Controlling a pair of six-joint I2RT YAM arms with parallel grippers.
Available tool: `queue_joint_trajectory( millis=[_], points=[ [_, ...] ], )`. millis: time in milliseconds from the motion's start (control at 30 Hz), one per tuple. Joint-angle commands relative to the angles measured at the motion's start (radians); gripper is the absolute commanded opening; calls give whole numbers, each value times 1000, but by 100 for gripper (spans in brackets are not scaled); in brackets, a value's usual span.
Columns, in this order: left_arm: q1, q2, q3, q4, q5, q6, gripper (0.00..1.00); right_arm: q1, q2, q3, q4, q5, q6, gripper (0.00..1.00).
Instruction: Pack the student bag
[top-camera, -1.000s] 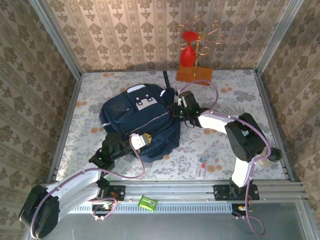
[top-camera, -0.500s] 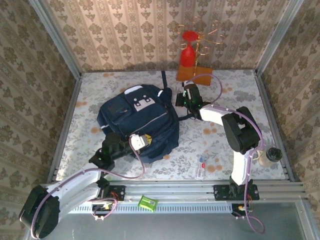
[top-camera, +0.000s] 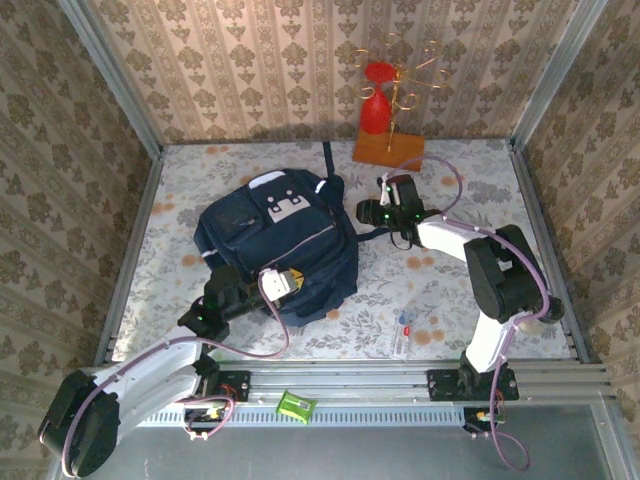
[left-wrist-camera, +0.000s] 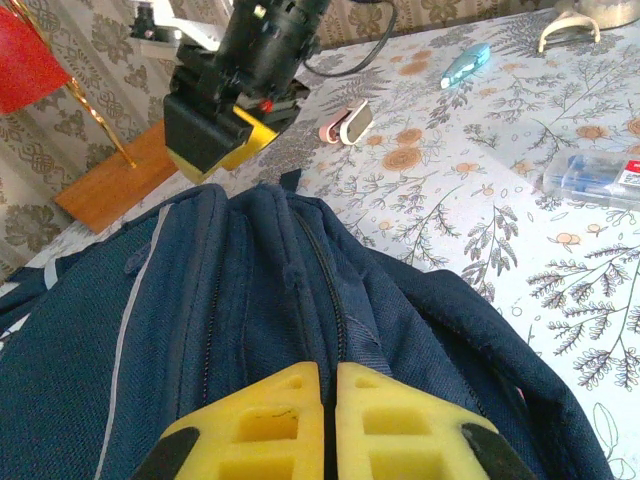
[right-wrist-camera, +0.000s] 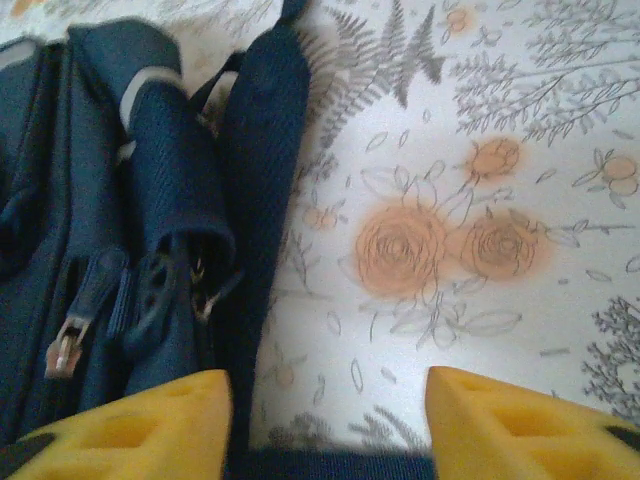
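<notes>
Nearest us, a green block (top-camera: 296, 405) sits on the rail (top-camera: 400, 380) by the arm bases. Just beyond, the left gripper (left-wrist-camera: 329, 385) rests at the near end of the bag (top-camera: 285, 235), its fingers pressed together. We cannot tell whether any fabric or zip pull is pinched between them.

The bag lies flat on the left half of the table (top-camera: 450, 290), front patch up. The zip (left-wrist-camera: 325, 280) running away from the left gripper looks closed. We judge the packing to be early, at the opening stage. A small clear case (top-camera: 402, 335) lies loose on the table near the rail, and we cannot say whether it belongs inside.

At the bag's far right side, the right gripper (right-wrist-camera: 328, 385) hangs low over the table with its fingers apart and nothing between them. A strap (right-wrist-camera: 262, 150) lies just beside its left finger.

Open table lies right of the bag, though the right arm sprawls across it. A wooden stand (top-camera: 388, 150) sits near the far edge, close behind the right gripper, so we see little room that way. Papered walls close in the left, right and far sides.
</notes>
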Motion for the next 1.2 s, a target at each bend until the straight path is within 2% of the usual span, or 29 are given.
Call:
queue_joint_trajectory(
  millis=[0,133,267,333,467,533,633,800,933,1067,1167],
  points=[
    [-4,-7,11,71,70,-23,0,-1,15,-6,-64,-229,81,66],
    [-4,-9,11,59,61,-24,0,-3,67,22,-6,-308,132,71],
    [-4,-8,9,56,46,-22,0,-2,156,90,26,-387,174,68],
    [-3,-4,9,57,29,-19,0,-2,193,111,38,-420,190,57],
    [3,12,9,65,-57,-25,0,-15,162,48,125,-459,240,15],
    [8,24,12,69,-132,-38,0,-30,112,-14,169,-459,269,0],
    [28,49,29,70,-253,-83,1,-33,-3,-126,204,-418,299,0],
    [42,52,69,7,-349,-135,2,30,-194,-326,263,-340,338,0],
    [69,93,102,-4,-415,-185,2,156,-331,-453,292,-184,351,0],
    [141,177,160,-9,-471,-257,0,337,-440,-546,363,78,375,4],
    [190,252,198,23,-508,-309,0,470,-450,-546,402,243,359,9]
  ],
)
